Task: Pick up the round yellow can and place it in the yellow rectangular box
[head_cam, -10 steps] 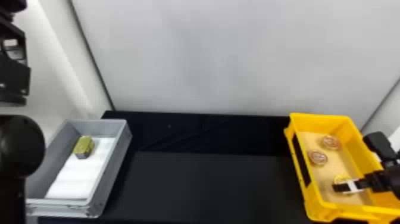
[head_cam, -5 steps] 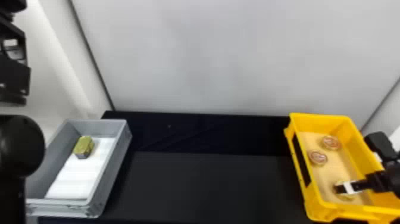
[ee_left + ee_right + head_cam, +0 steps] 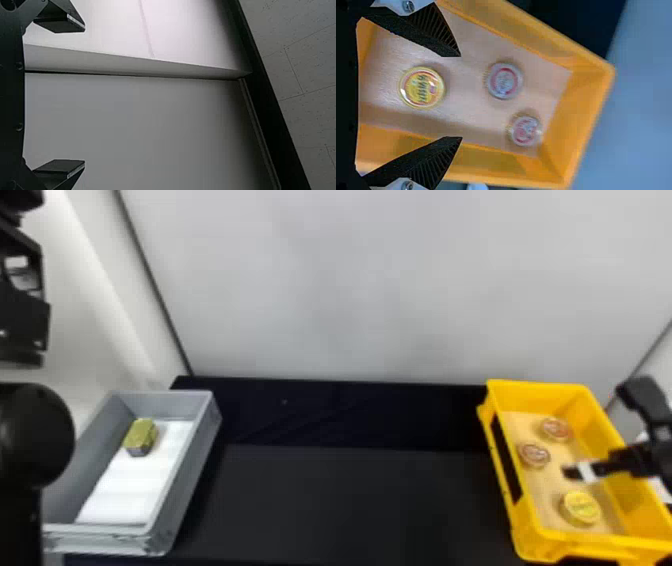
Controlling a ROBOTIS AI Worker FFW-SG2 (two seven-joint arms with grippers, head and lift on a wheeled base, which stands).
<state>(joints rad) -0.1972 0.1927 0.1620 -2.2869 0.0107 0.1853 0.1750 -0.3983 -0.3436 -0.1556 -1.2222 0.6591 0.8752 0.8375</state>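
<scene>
— How does the right pincer (image 3: pixel 575 473) stand?
— Spread wide and empty, over the tan floor (image 3: pixel 545 490) of the yellow box (image 3: pixel 540 400).
— And the yellow can (image 3: pixel 582 507)?
— On that floor, lower than the fingertips, near them on the robot's side. Two reddish tins (image 3: pixel 535 456) lie left of the pincer and beyond it.
— Farther out?
— Black tabletop (image 3: pixel 350 500), then, well apart on the left, a grey box (image 3: pixel 197 460) holding a gold block (image 3: pixel 142 432), and the idle left arm (image 3: pixel 35 435).
— The room?
— Pale walls (image 3: pixel 350 290) behind.
</scene>
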